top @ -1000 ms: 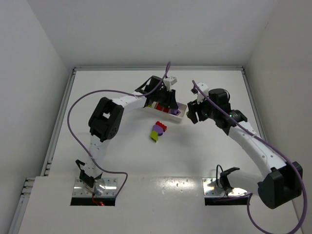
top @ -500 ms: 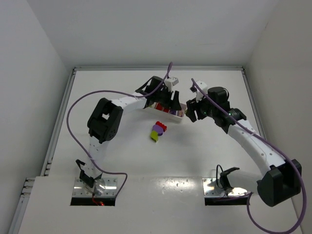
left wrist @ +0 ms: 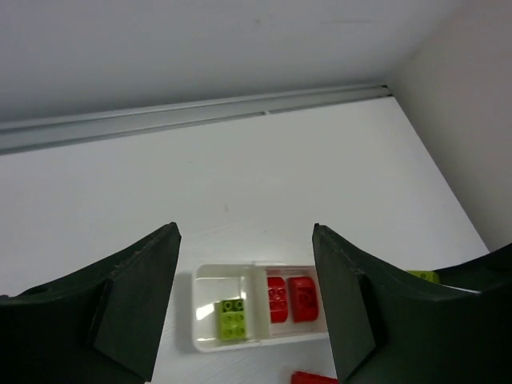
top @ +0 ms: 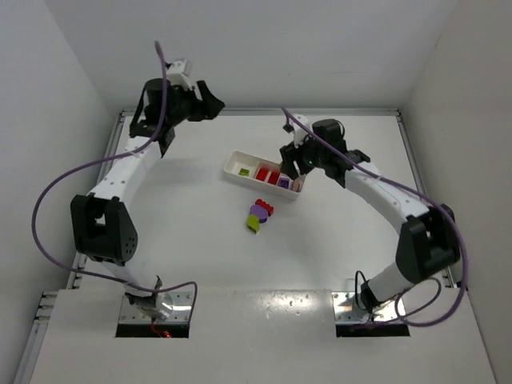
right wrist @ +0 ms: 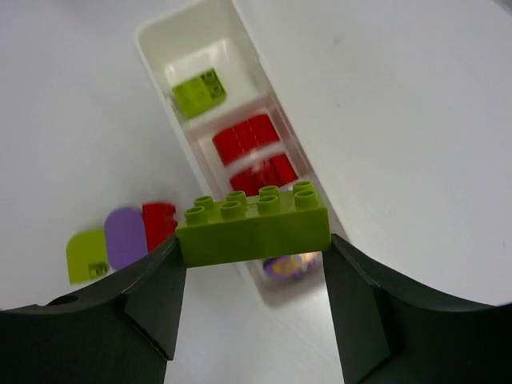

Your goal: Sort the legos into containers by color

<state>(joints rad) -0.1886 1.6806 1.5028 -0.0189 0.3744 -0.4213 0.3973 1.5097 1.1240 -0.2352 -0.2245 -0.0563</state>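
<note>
The white tray lies slanted mid-table. Its left container holds a yellow-green lego, the middle one two red legos, the right one a purple lego. My right gripper hovers over the tray's right end, shut on a long yellow-green lego held lengthwise between its fingers. Three loose legos lie in front of the tray: red, purple, yellow-green. My left gripper is raised high at the back left, far from the tray, open and empty.
White walls close in the table at the back and both sides. A metal rail runs along the back edge. Purple cables loop off both arms. The two arm bases sit at the near edge.
My left gripper opened, left the tray and swung up to the back left corner. My right gripper moved left over the tray's right end, still gripping the yellow-green lego.
</note>
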